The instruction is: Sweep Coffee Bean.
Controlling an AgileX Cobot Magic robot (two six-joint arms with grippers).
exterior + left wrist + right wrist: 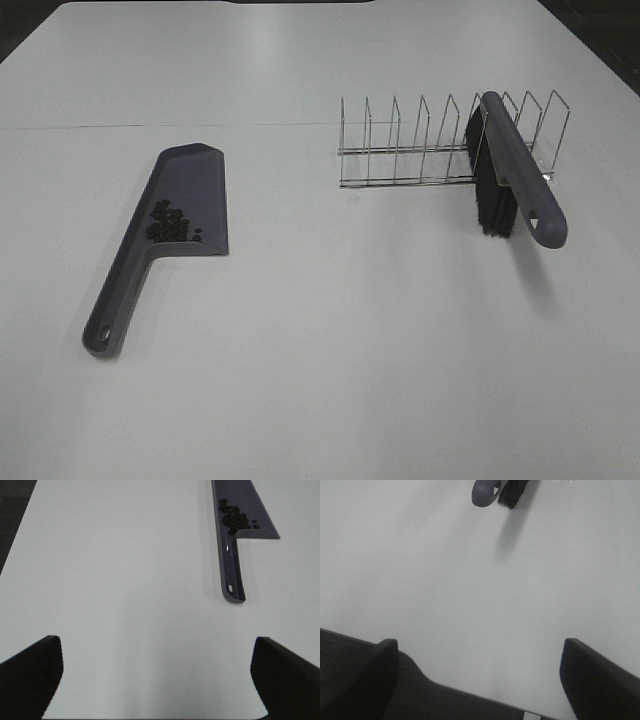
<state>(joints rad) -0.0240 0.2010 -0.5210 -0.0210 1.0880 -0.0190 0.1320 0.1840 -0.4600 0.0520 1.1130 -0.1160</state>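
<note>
Coffee beans (171, 224) clustered in purple dustpan (195, 168) — brush (512, 178) in wire rack (420, 140)

- Bright, even overhead light fills the room; the white table (330, 330) reads pale grey with a soft sheen toward its far edge
- Shadows are faint and soft: a thin one hugs the purple dustpan (160, 235), a blurred patch lies under the brush (512, 180) propped in the wire rack (430, 145)
- In the right wrist view that brush shadow smears diffusely ahead of the jaws, and the picture looks slightly soft
- Both wrist views show the gripper fingers (32, 672) as black, unlit, out-of-focus wedges
- The coffee bean (235, 519) cluster stays reasonably crisp, well ahead of the left jaws
- No harsh glare anywhere
</note>
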